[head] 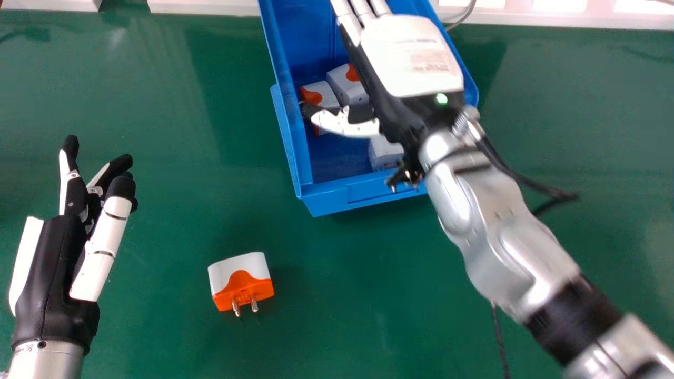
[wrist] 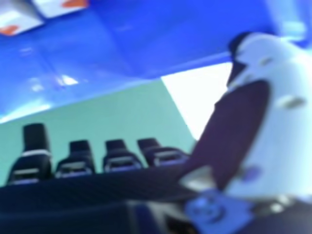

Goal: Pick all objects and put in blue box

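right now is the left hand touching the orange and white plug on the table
Apart: the head view shows bare green table between the left hand and the plug.

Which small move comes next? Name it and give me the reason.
Probably draw the right hand back from over the blue box towards the white-and-orange plug on the green table. The hand's fingers are straight and hold nothing, similar plugs already lie in the box, and this one is still outside it.
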